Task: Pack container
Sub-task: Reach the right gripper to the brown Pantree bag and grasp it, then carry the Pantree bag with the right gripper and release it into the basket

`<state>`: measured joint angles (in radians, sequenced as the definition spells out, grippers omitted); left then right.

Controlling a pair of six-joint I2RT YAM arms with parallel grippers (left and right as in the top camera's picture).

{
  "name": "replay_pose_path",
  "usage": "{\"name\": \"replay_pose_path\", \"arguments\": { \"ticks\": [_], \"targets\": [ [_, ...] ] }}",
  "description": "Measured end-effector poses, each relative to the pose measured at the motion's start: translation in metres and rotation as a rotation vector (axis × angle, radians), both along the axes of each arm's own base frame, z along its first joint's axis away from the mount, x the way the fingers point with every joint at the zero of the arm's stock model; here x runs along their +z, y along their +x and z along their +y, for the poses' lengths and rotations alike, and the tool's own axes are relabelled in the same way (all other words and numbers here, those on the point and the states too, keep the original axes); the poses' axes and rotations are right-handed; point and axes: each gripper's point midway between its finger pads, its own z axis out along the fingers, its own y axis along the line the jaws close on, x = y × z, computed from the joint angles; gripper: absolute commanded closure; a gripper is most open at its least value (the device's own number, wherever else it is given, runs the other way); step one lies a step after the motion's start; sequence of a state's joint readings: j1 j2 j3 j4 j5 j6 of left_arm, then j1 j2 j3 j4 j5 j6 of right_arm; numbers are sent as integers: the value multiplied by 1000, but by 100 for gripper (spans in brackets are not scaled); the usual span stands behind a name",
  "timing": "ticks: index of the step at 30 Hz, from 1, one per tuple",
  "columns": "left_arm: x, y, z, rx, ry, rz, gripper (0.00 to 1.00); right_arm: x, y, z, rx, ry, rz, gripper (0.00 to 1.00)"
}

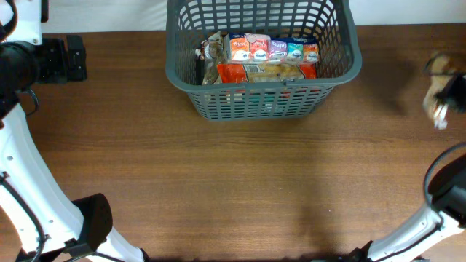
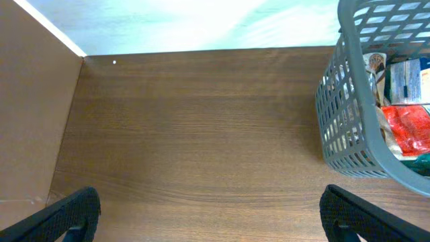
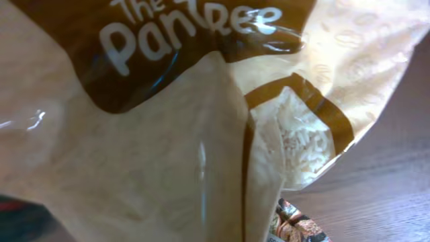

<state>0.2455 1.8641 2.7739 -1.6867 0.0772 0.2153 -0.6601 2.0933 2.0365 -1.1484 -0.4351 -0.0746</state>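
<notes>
The dark grey basket (image 1: 256,103) stands at the back middle of the table with several snack packets (image 1: 269,60) inside. It also shows at the right of the left wrist view (image 2: 346,128). My left gripper (image 2: 211,215) is open and empty over bare wood left of the basket; in the overhead view it sits at the far left (image 1: 67,58). My right gripper (image 1: 443,91) is at the far right edge, blurred, holding a beige and brown snack packet (image 3: 168,134) above the table. That packet fills the right wrist view and hides the fingers.
Another patterned packet (image 3: 295,230) lies on the wood below the held one. The table's back edge meets a white wall (image 2: 201,27). The arms' white bases stand at the front corners (image 1: 29,196).
</notes>
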Motion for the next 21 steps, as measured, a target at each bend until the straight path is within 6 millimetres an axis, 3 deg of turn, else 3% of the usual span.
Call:
{"name": "replay_pose_path", "arguments": {
  "ticks": [1, 2, 4, 7, 9, 10, 11, 14, 15, 17, 19, 21],
  "targets": [
    [0, 0, 0, 0, 0, 0, 1, 50, 8, 13, 28, -31, -105, 97],
    [0, 0, 0, 0, 0, 0, 1, 80, 11, 24, 48, -49, -167, 96],
    [0, 0, 0, 0, 0, 0, 1, 182, 13, 78, 163, -122, -397, 96],
    [0, 0, 0, 0, 0, 0, 1, 271, 0, 161, 335, -190, -611, 96],
    [0, 0, 0, 0, 0, 0, 1, 326, -20, 244, 512, -234, -775, 96],
    [0, 0, 0, 0, 0, 0, 1, 337, -26, 278, 590, -261, -821, 96],
    [0, 0, 0, 0, 0, 0, 1, 338, -26, 292, 627, -278, -832, 96],
    [0, 0, 0, 0, 0, 0, 1, 312, -6, 341, 786, -346, -812, 96],
    [0, 0, 0, 0, 0, 0, 1, 294, 8, 361, 853, -371, -789, 96],
    [0, 0, 0, 0, 0, 0, 1, 268, 24, 381, 922, -397, -751, 97],
    [0, 0, 0, 0, 0, 0, 1, 212, 54, 408, 1039, -440, -666, 96],
    [0, 0, 0, 0, 0, 0, 1, 178, 76, 419, 1086, -467, -624, 96]
  ]
}}
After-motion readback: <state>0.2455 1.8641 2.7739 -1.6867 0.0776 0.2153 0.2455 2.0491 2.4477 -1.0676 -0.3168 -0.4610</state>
